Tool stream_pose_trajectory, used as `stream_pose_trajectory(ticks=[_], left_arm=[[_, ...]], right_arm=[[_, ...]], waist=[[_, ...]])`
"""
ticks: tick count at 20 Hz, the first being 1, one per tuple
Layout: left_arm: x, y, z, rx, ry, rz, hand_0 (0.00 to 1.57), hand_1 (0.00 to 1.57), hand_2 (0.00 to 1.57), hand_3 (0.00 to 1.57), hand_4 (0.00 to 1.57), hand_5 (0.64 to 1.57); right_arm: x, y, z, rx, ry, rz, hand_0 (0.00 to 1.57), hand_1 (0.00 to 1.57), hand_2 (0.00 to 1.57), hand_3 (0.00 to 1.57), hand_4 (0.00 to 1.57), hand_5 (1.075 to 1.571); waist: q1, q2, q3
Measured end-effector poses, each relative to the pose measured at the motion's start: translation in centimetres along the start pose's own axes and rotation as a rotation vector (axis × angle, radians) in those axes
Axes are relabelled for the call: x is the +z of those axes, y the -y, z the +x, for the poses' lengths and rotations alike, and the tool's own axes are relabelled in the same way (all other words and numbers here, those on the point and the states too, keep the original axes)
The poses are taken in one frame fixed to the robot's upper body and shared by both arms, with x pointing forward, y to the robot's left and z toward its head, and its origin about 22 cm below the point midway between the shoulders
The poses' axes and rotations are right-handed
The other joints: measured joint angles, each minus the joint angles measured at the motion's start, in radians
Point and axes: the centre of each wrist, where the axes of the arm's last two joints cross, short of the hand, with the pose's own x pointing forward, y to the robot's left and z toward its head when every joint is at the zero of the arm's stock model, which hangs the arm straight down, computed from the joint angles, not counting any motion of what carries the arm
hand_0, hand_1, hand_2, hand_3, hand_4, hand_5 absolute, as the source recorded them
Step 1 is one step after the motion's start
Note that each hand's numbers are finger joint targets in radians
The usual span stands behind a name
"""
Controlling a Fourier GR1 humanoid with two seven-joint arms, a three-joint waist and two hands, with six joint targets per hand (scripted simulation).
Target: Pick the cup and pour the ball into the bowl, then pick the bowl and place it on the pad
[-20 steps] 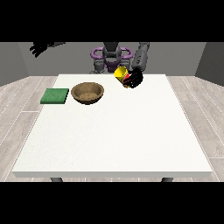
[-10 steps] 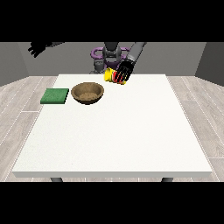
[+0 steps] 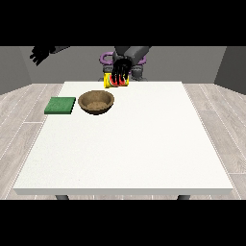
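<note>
Cup (image 3: pixel 116 81), yellow with red marks, tilted, held by dark fingers (image 3: pixel 121 73) curled round it beyond the bowl (image 3: pixel 96 102).

Bench (image 3: pixel 144 144): I see plain white, no pattern.
Pad (image 3: pixel 60 105): I read it as flat green — one even tone.
Bowl (image 3: pixel 96 102): brown on my screen, the inside a lighter tan than the rim.
Cup (image 3: pixel 116 81): yellow, with red showing between the black fingers (image 3: pixel 115 77) across it.
Hand at the view's right (image 3: pixel 121 69): black, on a dark grey arm.
Hand at the view's left (image 3: pixel 39 54): black as well.
Robot body: I make out purple rings (image 3: pixel 104 58) against grey.
Floor (image 3: pixel 24 110): pale grey planks — I see thin seam lines running across them.
Wall (image 3: pixel 192 62): dull grey.
</note>
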Motion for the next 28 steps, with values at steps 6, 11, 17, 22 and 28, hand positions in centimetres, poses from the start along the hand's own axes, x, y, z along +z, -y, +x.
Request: stream_pose_trajectory(ticks=[6,11,17,22,28], left_arm=[[-0.9,-1.9,2.3,-0.283,0.023,0.014,0.61,0.61,1.49,1.54,1.03,1.571],[0.2,-2.6,4.4,-0.417,0.074,-0.016,0.19,0.19,1.25,1.57,1.11,1.569],[1.5,-2.8,5.1,-0.449,0.142,-0.053,0.0,0.0,1.15,1.49,1.04,1.567],[0.2,-5.2,3.0,-0.181,0.086,0.011,1.04,1.04,1.51,1.15,1.32,1.562],[-1.8,-9.7,-2.0,0.382,-0.033,0.075,0.0,0.0,0.0,0.0,1.16,1.561]], right_arm=[[-1.3,-1.9,-0.8,-0.001,-0.006,0.028,0.0,0.0,0.0,0.31,0.69,1.553],[-2.1,-2.6,-1.4,-0.004,-0.007,0.037,0.0,0.0,0.0,0.34,0.69,1.552],[-1.8,-2.0,-1.4,-0.007,-0.022,-0.005,0.0,0.0,0.0,0.05,0.71,1.548],[-1.3,-0.5,-0.9,-0.002,-0.025,-0.071,0.0,0.0,0.0,0.18,0.74,1.553],[-0.7,0.0,-1.3,-0.002,-0.027,-0.146,0.0,0.0,0.0,0.0,0.79,1.556]], waist=[[-0.027,-0.009,-0.0004],[-0.04,-0.008,-0.0011],[0.004,-0.033,-0.0018],[0.078,-0.039,-0.0034],[0.182,-0.038,-0.0106]])
